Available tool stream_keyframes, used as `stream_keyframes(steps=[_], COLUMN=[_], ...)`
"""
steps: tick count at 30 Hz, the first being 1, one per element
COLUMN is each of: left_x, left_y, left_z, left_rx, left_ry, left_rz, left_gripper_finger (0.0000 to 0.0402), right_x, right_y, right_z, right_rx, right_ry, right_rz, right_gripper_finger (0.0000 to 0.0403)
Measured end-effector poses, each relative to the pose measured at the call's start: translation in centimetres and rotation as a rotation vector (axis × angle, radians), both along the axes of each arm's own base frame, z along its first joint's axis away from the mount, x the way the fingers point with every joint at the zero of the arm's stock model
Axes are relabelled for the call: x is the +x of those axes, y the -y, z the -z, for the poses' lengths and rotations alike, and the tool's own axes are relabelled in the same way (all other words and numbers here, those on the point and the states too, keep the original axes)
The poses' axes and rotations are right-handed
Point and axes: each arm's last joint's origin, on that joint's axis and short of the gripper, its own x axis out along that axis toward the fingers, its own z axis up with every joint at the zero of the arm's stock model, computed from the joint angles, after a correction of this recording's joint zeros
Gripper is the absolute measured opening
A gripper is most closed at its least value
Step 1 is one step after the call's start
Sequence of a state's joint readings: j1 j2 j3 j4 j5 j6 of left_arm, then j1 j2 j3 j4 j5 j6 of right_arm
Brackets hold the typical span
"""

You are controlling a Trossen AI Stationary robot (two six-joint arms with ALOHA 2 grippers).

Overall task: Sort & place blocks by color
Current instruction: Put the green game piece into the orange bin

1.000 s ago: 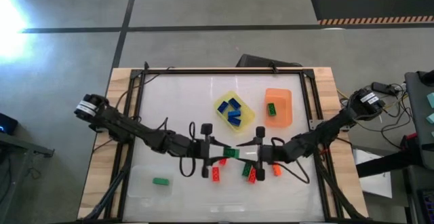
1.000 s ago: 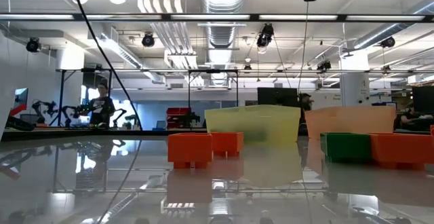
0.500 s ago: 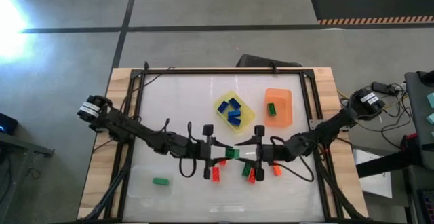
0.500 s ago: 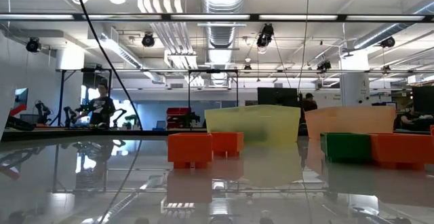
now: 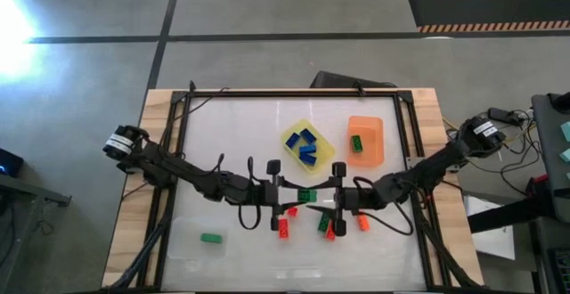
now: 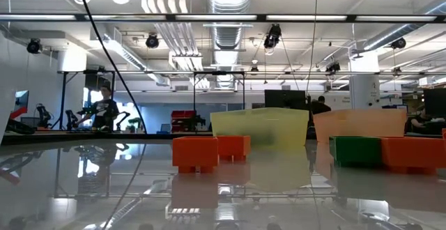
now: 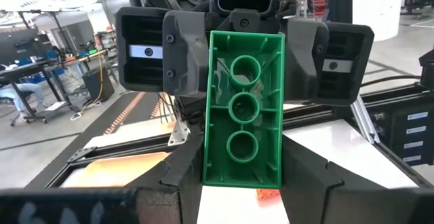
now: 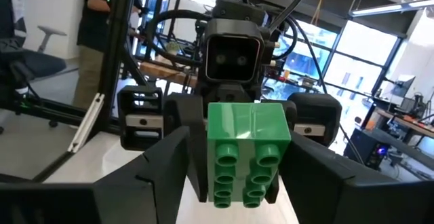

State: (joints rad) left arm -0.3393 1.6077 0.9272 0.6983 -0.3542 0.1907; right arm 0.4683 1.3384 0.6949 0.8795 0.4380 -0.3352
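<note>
A green block (image 5: 305, 194) hangs in the air over the table's middle, between my two grippers, which face each other. My left gripper (image 5: 292, 192) comes from the table's left and my right gripper (image 5: 321, 191) from the right; the left is shut on it, the right is still closing. The left wrist view shows the green block (image 7: 243, 108) by its hollow underside, the right wrist view shows the green block (image 8: 248, 153) by its studs. Loose on the table lie red-orange blocks (image 5: 283, 230) (image 5: 330, 232) (image 5: 363, 224) and another green one (image 5: 322, 224). My left gripper pinches the green block between its two fingers by the long sides at the end nearest it (image 7: 241, 173). The fingers come level from the table's left and lie along the block, which is lifted clear. My right gripper has the block's other end (image 8: 248, 125) between its two fingers, not yet against the long sides. It comes level from the table's right, along the block.
A yellow tray (image 5: 322, 156) holds blue blocks (image 5: 305, 144); an orange tray (image 5: 372, 147) beside it holds a green block (image 5: 356, 142). A clear tray (image 5: 183, 240) near the left front corner holds a green block (image 5: 211, 238). A black frame (image 5: 294, 93) rims the table.
My right gripper has risen a little at the green block in the left gripper. The block and the left gripper have risen slightly too.
</note>
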Motion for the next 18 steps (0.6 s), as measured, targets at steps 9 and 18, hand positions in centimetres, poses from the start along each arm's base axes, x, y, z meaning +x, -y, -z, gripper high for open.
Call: stream_keyframes(steps=[9,18], left_x=[0.05,0.05], left_y=[0.02,0.01], left_z=[0.17,0.21], left_rx=[0.005,-0.001], left_ry=[-0.007,-0.01], left_rz=[-0.001,-0.001], left_gripper_finger=[0.0139,0.0155], right_x=[0.25,0.27], right_y=[0.44,0.45], right_z=[0.11,0.25], right_rx=[-0.005,-0.008], right_ry=[-0.006,-0.019], right_rz=[0.015,0.016], right_gripper_finger=[0.0127,0.0127])
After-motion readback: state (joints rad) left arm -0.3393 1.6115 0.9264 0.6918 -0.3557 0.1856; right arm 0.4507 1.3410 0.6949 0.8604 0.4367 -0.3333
